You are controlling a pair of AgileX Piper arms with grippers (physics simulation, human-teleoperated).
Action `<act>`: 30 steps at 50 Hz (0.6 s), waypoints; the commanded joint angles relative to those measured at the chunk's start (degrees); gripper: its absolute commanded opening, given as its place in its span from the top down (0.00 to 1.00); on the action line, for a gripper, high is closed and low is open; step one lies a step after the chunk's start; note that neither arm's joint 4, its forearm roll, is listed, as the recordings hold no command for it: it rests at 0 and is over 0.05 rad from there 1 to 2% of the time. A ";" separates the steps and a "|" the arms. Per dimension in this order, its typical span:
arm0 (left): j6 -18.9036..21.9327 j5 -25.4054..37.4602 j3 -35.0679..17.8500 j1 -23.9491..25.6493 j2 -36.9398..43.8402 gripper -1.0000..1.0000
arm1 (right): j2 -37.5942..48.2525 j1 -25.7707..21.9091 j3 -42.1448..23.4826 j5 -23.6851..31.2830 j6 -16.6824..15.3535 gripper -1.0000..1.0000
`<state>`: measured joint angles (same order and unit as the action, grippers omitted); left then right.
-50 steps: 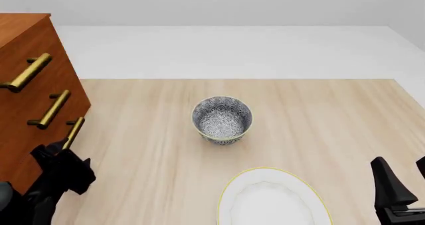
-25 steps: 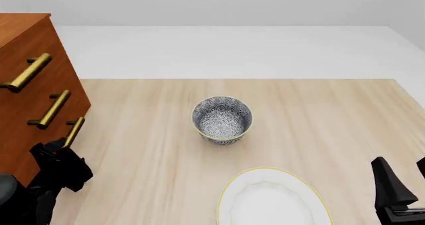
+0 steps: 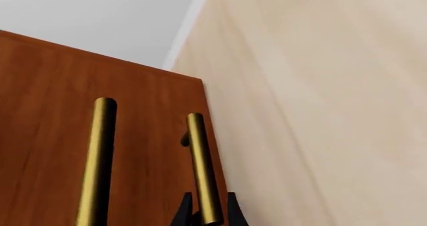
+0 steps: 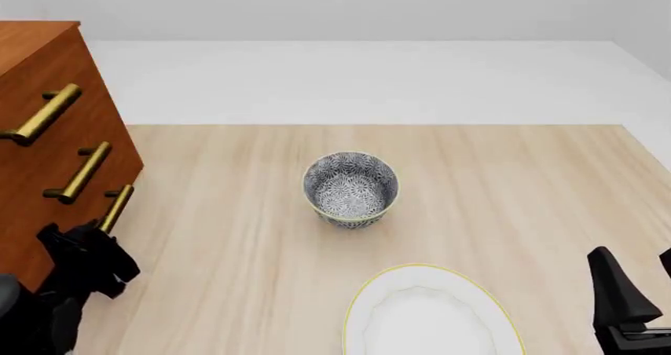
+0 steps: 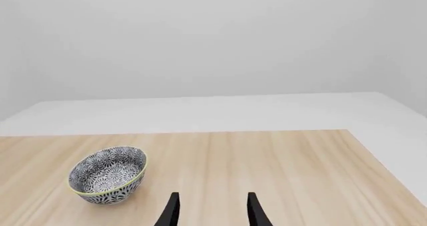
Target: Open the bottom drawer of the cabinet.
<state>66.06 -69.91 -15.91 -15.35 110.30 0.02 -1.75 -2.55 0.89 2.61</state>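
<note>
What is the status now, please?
Left gripper shut on brass bar handle of reddish-brown wooden bottom drawer. Right gripper open, idle. Drawer looks closed. Patterned bowl well clear.

**Non-task items on the table**

Light wood table (image 4: 524, 182) with pale grain, white floor beyond its far edge. Patterned bowl (image 4: 350, 188), blue-grey floral print, thin yellow rim line, upright near table centre; also seen in right wrist view (image 5: 108, 181). White plate (image 4: 425, 316) with yellow rim at the near edge, partly cut off by frame. Plate sits nearer than the bowl, slightly right, not touching it.
</note>
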 commanded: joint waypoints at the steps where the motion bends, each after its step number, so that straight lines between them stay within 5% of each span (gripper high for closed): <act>1: 3.15 0.01 0.55 -1.83 1.28 1.00 | 0.00 0.06 0.06 -0.10 0.15 0.00; 17: 2.88 0.01 1.18 -0.79 -0.05 1.00 | 0.00 0.33 0.22 -0.38 0.61 0.00; 30: 1.00 0.01 3.08 4.56 -2.98 1.00 | 0.00 0.27 0.08 -0.30 0.66 0.00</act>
<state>67.28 -69.45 -15.48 -13.75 108.88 0.02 -1.49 -2.40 0.56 3.21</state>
